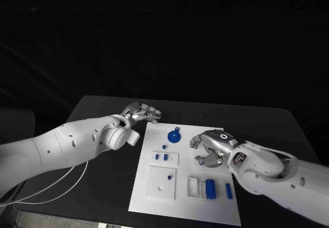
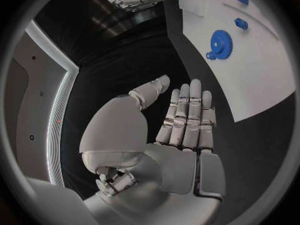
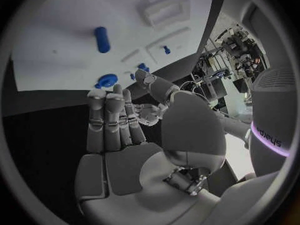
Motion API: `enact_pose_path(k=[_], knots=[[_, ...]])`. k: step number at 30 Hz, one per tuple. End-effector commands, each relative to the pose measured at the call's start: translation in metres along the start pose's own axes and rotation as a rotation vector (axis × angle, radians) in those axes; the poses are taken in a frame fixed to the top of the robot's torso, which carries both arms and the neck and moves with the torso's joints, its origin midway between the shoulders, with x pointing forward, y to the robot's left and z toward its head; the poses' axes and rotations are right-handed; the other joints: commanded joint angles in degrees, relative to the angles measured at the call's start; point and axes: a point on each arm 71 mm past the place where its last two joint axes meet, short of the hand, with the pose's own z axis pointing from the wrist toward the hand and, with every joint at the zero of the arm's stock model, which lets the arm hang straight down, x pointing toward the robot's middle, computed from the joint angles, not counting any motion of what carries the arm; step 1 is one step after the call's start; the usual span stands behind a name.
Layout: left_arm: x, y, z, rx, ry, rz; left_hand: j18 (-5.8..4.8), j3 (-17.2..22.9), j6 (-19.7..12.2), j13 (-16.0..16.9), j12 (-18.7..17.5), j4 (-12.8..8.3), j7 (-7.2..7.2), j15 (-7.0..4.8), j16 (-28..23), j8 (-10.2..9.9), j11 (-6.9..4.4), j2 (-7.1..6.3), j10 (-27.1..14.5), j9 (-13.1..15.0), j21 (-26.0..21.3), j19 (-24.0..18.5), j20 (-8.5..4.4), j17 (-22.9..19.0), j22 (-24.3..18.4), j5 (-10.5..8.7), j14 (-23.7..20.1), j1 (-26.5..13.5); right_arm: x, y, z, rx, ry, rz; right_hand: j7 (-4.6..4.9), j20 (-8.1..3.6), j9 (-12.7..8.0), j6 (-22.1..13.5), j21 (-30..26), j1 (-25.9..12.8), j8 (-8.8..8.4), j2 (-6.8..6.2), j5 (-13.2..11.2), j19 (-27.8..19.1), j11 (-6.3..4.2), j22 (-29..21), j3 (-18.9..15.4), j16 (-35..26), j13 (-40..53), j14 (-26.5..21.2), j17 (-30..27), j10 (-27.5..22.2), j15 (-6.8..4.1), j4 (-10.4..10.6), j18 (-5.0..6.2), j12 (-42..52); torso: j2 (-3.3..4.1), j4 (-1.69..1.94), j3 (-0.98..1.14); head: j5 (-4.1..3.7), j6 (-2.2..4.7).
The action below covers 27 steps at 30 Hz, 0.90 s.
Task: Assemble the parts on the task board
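The white task board (image 1: 223,211) lies in the middle of the black table. A round blue gear (image 1: 174,137) sits near its far end, and two small blue pieces (image 1: 161,156) and a blue peg (image 1: 169,177) stand in white blocks. Two blue bars (image 1: 209,188) lie near the right edge. My left hand (image 1: 140,113) hovers over the table by the board's far left corner, fingers straight, holding nothing (image 2: 184,125). My right hand (image 1: 211,148) hangs over the board's right side, just right of the gear (image 3: 107,80), also empty with bent fingers (image 3: 112,130).
Black table (image 1: 96,190) surrounds the board on all sides. A white cable (image 1: 65,183) loops over the table at the left, under my left arm. A blue cylinder (image 3: 102,39) lies loose on the board in the right wrist view.
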Motion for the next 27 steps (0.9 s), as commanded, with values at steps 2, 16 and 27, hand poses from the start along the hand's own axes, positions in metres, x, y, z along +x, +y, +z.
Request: enact_pose_path(k=[2, 16, 27], knots=[[0.003, -0.002, 0.001, 0.013, 0.019, -0.008, 0.12, -0.3, -0.3, -0.1, -0.3, 0.0, -0.06, 0.09, -0.3, 0.2, 0.01, -0.02, -0.2, -0.1, -0.3, 0.5, 0.07, 0.1, 0.1, -0.11, 0.5, 0.3, 0.006, -0.020, -0.004, 0.058, 0.161, 0.026, -0.77, 0.10, -0.3, -0.9, -0.3, -1.6, -0.36, 0.14, -1.7, -0.3, 0.65, 1.0, -1.8, 0.0, -0.9, -0.3, -0.1, -1.9, 0.56, -0.1, 3.66, -0.6, -0.18, -0.13, -0.03, -0.31, 0.23], [0.001, -0.002, 0.001, 0.013, 0.018, -0.008, 0.12, -0.3, -0.3, -0.1, -0.3, 0.0, -0.05, 0.08, -0.4, 0.3, 0.00, -0.03, -0.2, -0.1, -0.3, 0.5, 0.06, 0.1, 0.1, -0.15, 0.5, 0.2, 0.014, -0.033, -0.005, 0.086, 0.226, -0.019, -1.89, 0.92, -1.0, -3.2, -0.8, -3.5, -1.11, 0.08, -2.8, -2.4, 1.67, 1.2, -7.6, 0.1, -3.0, -2.3, 0.0, -4.6, 1.59, -1.3, 3.66, -0.8, -0.01, -0.04, 0.05, -0.43, 0.01], [0.001, -0.001, 0.001, 0.012, 0.018, -0.008, 0.12, -0.4, -0.3, -0.1, -0.3, 0.0, -0.05, 0.08, -0.4, 0.3, 0.00, -0.02, -0.2, -0.1, -0.3, 0.5, 0.06, 0.2, 0.1, -0.18, 0.5, 0.2, 0.022, -0.025, -0.001, 0.057, 0.201, -0.007, -1.64, 0.69, -0.8, -2.1, -0.7, -0.7, -0.21, 0.47, -3.6, -1.7, 0.89, 1.0, -5.1, 0.4, -3.3, -2.0, -0.2, -2.3, 0.84, 0.7, 3.66, 1.2, -0.02, 0.03, -0.03, -0.48, -0.10]])
